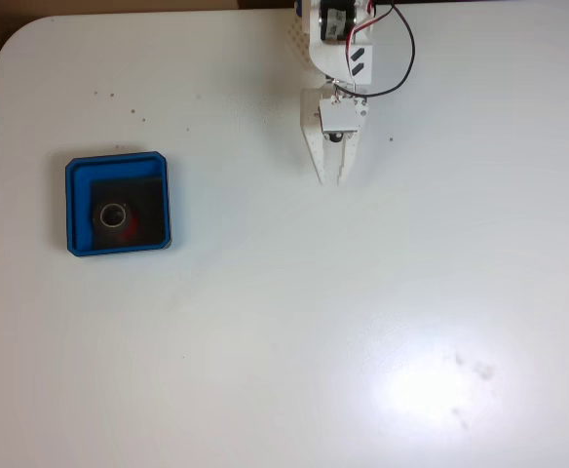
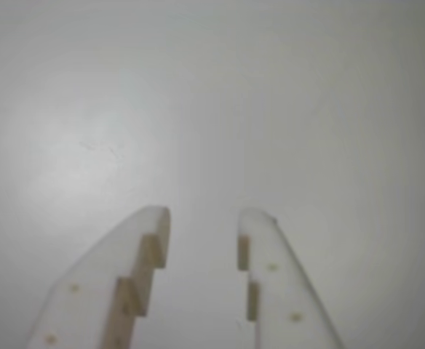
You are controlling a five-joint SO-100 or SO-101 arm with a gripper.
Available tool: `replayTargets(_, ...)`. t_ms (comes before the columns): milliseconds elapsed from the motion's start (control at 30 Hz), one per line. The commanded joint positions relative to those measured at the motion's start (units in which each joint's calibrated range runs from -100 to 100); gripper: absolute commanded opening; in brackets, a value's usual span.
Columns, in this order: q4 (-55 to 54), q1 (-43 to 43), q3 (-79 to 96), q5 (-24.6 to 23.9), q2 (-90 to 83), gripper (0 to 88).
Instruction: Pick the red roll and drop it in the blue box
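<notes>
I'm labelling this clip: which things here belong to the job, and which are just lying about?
Job:
- red roll, lying inside the blue box
- blue box
- gripper, fingers slightly apart, holding nothing

Lying about:
- dark specks on the white table

I see the blue box (image 1: 118, 205) as bright blue at the rim with a black floor, and the red roll (image 1: 115, 216) in it shows a pale grey centre and a red tinge. My gripper (image 1: 334, 178) is white, its fingers (image 2: 125, 283) tan-edged, with red and black wires (image 1: 394, 60) behind the jaws, over a plain white table (image 1: 362, 322).
</notes>
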Motion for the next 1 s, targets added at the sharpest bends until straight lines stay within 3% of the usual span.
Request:
replayTargets(0, -1.3, -1.9, 0.9, 0.3, -0.9, 8.2)
replayTargets(633, -0.7, -3.9, 0.9, -0.2, -5.5, 7.6)
replayTargets(833, -0.6, -3.8, 0.9, -0.3, -5.4, 0.7)
replayTargets(967, -0.6, -3.8, 0.9, 0.1, -5.3, 0.7)
